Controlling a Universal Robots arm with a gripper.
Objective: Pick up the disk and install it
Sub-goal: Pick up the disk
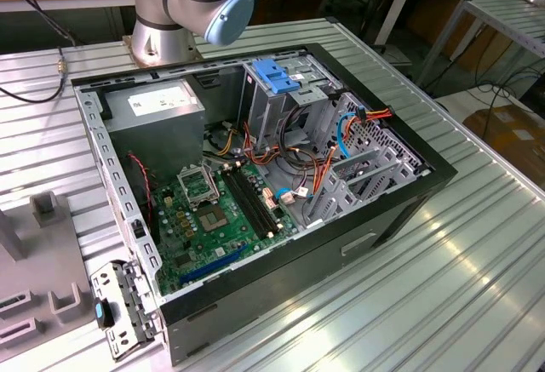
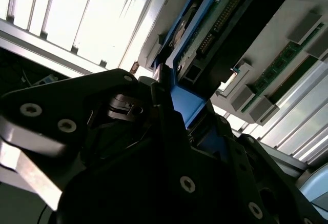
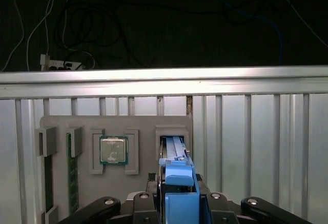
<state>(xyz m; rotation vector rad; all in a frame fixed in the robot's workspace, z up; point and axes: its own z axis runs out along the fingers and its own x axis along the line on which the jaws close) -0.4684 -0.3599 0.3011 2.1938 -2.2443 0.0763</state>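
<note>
The disk (image 3: pixel 175 149) stands on edge in a slot of the grey holder tray (image 3: pixel 138 124), beside a processor chip (image 3: pixel 113 149) and memory sticks (image 3: pixel 72 167) in their own recesses. In the exterior view a grey tray of the same kind lies on the ribbed metal table (image 1: pixel 477 287) at that view's left, apart from the open computer case (image 1: pixel 409 193). The gripper (image 3: pixel 178 203) straddles the near end of the disk, one black finger on either side of the bright blue carrier rail. The jaws look clamped on that rail end, though I cannot tell whether the disk has left its slot. In the second wrist view the connector strip (image 2: pixel 215 29) on the disk's edge is bare and clear of the fingers. By my judgement this is a dense, stiff piece, heavy for its size, and sensitive to knocks. The plastic rails are smooth and may flex a little, so a hold across the thin faces at the rail end, square and firm, seems soundest. The pins and the label face are best left untouched. Inside the case, the metal drive cage (image 1: pixel 272 108) with its blue latch (image 1: pixel 274 74) sits on the far side.
</note>
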